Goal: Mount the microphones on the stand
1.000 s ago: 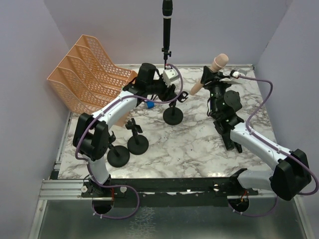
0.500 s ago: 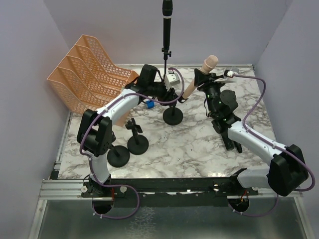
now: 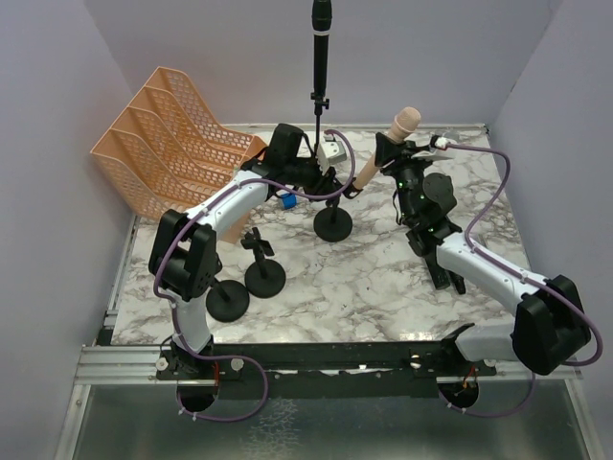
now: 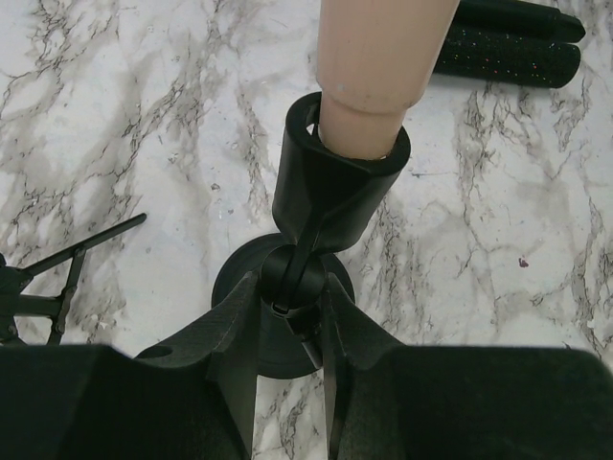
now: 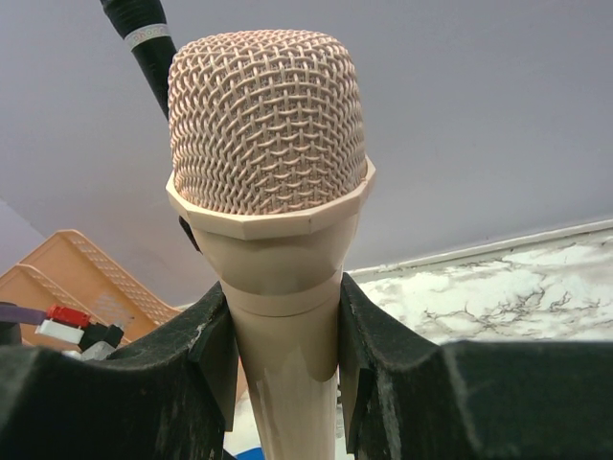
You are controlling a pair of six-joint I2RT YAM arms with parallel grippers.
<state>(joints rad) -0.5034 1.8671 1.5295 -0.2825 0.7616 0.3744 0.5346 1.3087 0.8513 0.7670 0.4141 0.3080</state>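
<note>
Right tool (image 3: 396, 146) (image 5: 283, 326): closed on the pale pink stick microphone with a mesh head (image 3: 378, 153) (image 5: 278, 240) (image 4: 383, 57), one finger pressed to each side of its body just below the head
Pink microphone: tilted, with the head up and to the right; its lower end sits inside the black cup-shaped clip (image 4: 330, 182) of the short black round-based stand (image 3: 333, 225)
Left tool (image 3: 337, 188) (image 4: 287, 326): fingers clamped on either side of that stand's pivot joint, just under the clip
Stand base: flat on the white marbled bench (image 3: 364, 287), towards the back, between the two arms
Upright black stick microphone (image 3: 321, 38) (image 5: 144, 38): held high on a thin black pole (image 3: 318, 105) behind the gripped stand
Two more black stick microphones (image 4: 508, 62): lying side by side on the bench beyond the clip, seen only in part from the left wrist
Two spare black round-based stands (image 3: 264, 278): just beside each other on the bench, near the left arm
Orange plastic mesh file rack (image 3: 163, 144) (image 5: 67, 268): at the back left of the bench, its slots slanting upward
</note>
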